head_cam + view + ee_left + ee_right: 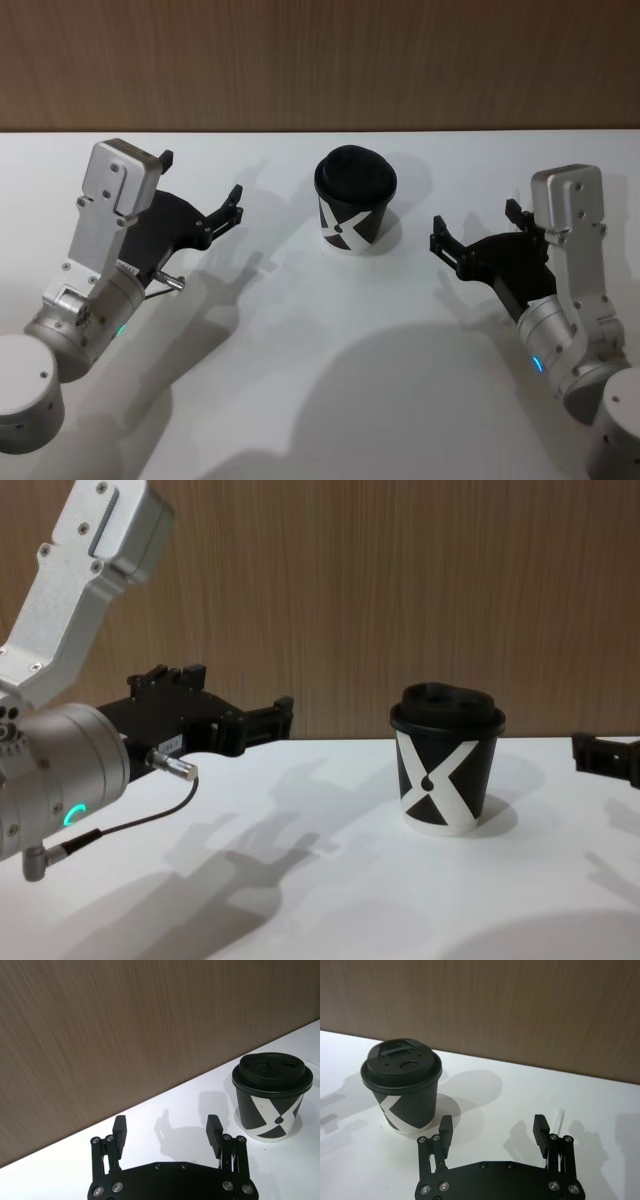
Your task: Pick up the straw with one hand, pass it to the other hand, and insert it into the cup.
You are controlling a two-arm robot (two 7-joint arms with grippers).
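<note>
The black cup [355,201] with a white X and a domed lid stands upright at mid-table, also seen in the chest view [447,765]. My left gripper [200,182] hovers to the cup's left, open and empty, with the cup [272,1105] off to one side of its fingers [119,1130]. To the cup's right, my right gripper [477,222] is open and empty too. In the right wrist view a thin white sliver, seemingly the straw [561,1115], lies on the table just past one finger of the right gripper [492,1130]; the cup [402,1090] stands off to the left.
The white table [330,380] ends at a brown wood-grain wall [320,60] close behind the cup. A thin black cable [130,825] hangs from the left wrist. Open tabletop lies in front of the cup, between the arms.
</note>
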